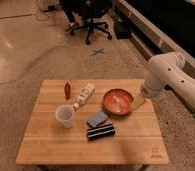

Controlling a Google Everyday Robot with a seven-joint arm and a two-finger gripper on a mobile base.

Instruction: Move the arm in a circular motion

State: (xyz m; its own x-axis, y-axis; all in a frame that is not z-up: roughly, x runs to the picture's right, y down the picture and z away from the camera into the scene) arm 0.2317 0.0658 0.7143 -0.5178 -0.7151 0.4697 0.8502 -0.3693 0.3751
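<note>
Extending in from the right, the arm (167,69) bends at a rounded joint above the right edge of the wooden counter (51,146), and its last segment slopes down and to the left. The end effector (142,99) sits well above the counter at that tip, just beside the right rim of the red bowl (117,101). I cannot tell whether it is open or closed. With the bowl immediately to its left, a circular sweep probably needs no more height first.
</note>
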